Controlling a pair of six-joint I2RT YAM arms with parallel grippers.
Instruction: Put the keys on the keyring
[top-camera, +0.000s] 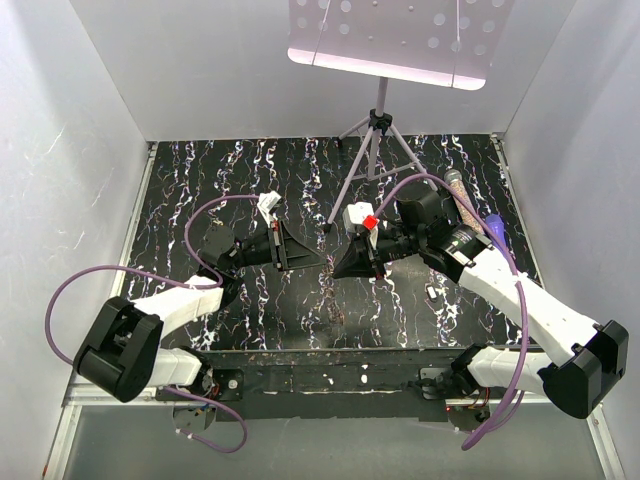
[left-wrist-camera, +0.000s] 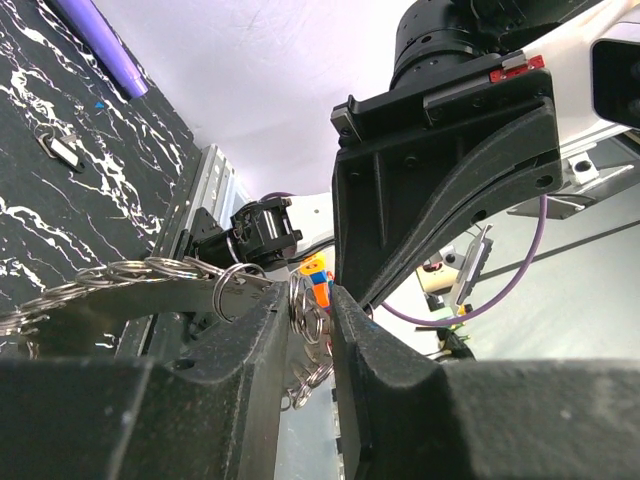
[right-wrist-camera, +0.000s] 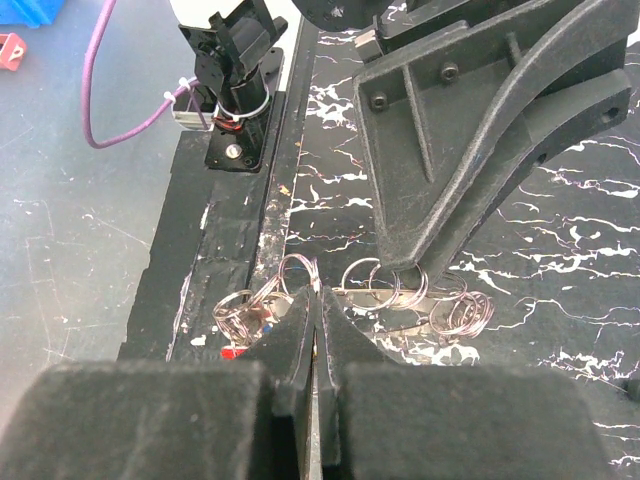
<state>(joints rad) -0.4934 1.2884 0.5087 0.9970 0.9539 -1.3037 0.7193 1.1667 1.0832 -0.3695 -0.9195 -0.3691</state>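
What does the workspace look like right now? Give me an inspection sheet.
Surface: black, white-veined marbled tabletop.
Job's things: chain of linked silver metal rings strung between both grippers; small orange-and-blue piece beside it; no key clearly made out.
Clutter: purple pen; small silver tag lying apart on the tabletop.
Grippers: left gripper still slightly open around the chain, closing; right gripper shut on the chain.
Cables: purple cables loop from each arm.
Surroundings: white walls; tripod stand carrying a pale perforated plate.
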